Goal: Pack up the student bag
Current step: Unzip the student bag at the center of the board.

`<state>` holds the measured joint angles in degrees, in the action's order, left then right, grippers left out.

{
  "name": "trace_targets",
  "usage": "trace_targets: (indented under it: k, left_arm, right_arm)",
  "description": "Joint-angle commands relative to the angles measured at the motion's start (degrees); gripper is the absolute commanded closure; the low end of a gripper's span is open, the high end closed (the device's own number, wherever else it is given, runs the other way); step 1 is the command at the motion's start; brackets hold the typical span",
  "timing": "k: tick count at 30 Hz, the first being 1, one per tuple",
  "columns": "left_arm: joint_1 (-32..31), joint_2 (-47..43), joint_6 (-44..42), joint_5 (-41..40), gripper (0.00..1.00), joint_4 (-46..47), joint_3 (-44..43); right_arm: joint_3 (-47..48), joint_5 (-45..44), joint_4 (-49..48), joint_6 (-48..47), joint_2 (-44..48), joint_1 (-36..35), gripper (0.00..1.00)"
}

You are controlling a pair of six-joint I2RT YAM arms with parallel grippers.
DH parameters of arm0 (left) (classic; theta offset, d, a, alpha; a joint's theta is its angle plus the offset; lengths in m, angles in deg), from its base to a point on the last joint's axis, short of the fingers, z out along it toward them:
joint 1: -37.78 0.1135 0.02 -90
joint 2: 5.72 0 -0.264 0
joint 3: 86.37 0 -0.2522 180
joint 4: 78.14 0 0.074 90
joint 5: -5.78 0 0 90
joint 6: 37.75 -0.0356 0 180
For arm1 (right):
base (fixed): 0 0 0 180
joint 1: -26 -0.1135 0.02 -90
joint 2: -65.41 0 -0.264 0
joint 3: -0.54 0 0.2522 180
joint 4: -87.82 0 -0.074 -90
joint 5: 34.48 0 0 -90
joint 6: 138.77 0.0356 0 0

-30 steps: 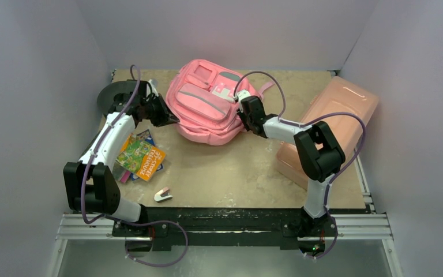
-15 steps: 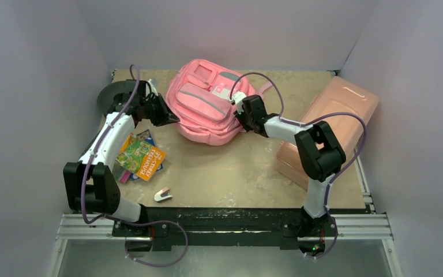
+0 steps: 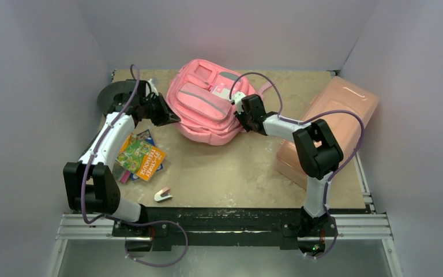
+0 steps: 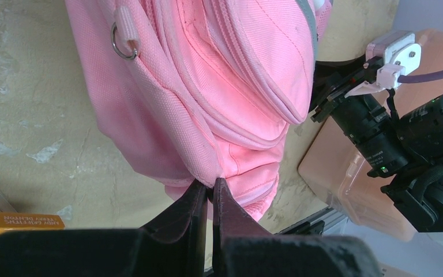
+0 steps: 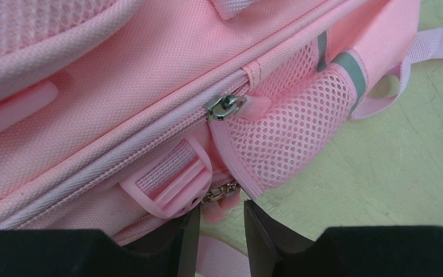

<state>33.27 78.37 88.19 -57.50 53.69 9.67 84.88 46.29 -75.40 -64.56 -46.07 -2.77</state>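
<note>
Student bag (image 3: 207,104): pink woven-fabric backpack, soft and bulging, lying front up at the far middle of the bench (image 3: 225,173). Stacked front pockets, a grey stripe and a white clasp patch.
Fittings: open-weave mesh side pocket (image 5: 288,141) with grey trim; metal zipper slider (image 5: 225,107); ribbed pink plastic buckle (image 5: 170,184); metal ring (image 4: 124,49) on a webbing loop.
Left pincer (image 4: 209,187): dark fingers pressed together, tips against a seam on the bag's left side. Whether fabric is nipped between them cannot be told.
Right pincer (image 5: 222,216): fingers partly spread at the bag's right side. A small pink zipper pull (image 5: 214,209) hangs between them, with no evident grip on it.
Bench surface: beige, marbled, matt.
Right of the bag: rigid salmon plastic box (image 3: 329,124) with rounded corners.
Near left: glossy picture books (image 3: 141,158), fanned.
Nearer the front edge: small white-and-pink stapler-like item (image 3: 162,195).
</note>
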Motion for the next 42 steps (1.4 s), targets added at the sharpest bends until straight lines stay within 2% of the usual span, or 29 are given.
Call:
trace_targets:
  k: [1,10,16,22,27,28,30,32,36,42]
  left_arm:
    - [0.03,-2.62,0.93,4.94,1.0,5.03,-2.95]
    - [0.24,-2.1,1.8,6.38,1.0,5.93,-2.67]
    - [0.9,-2.15,1.98,6.72,1.0,6.14,-2.53]
    - [1.09,-1.84,2.59,7.73,1.0,6.84,-2.24]
    - [1.09,-1.65,2.82,7.9,1.0,7.17,-2.05]
    - [1.09,-1.58,2.82,7.86,1.0,7.19,-2.01]
    - [1.09,-1.5,2.82,7.77,1.0,7.18,-1.94]
    - [1.09,-1.38,2.85,7.69,1.0,7.17,-1.96]
    - [1.08,-1.3,2.7,7.41,1.0,7.06,-1.92]
    - [1.16,-1.3,2.33,6.25,1.0,6.6,-1.96]
  right_arm:
    - [2.25,-2.18,0.99,0.27,-1.2,-0.12,0.62]
    - [2.56,-0.25,1.25,-1.76,-1.75,-0.43,0.62]
    - [1.72,-2.31,0.78,-2.58,-1.71,-1.67,0.57]
    - [2.01,-5.05,-2.0,-2.76,-2.45,-1.86,0.58]
    - [1.06,-5.35,-2.83,-3.63,-1.54,-3.39,0.67]
    - [0.92,-5.0,-3.51,-3.85,-1.27,-3.7,0.71]
    - [0.58,-4.82,-4.73,-3.98,-0.89,-4.13,0.88]
    - [-0.13,-5.11,-5.75,-3.74,-0.19,-4.18,0.99]
    - [-1.76,-6.17,-7.39,-0.99,1.66,-4.19,1.0]
    - [-3.51,-6.28,-5.13,8.75,5.99,-4.2,1.0]
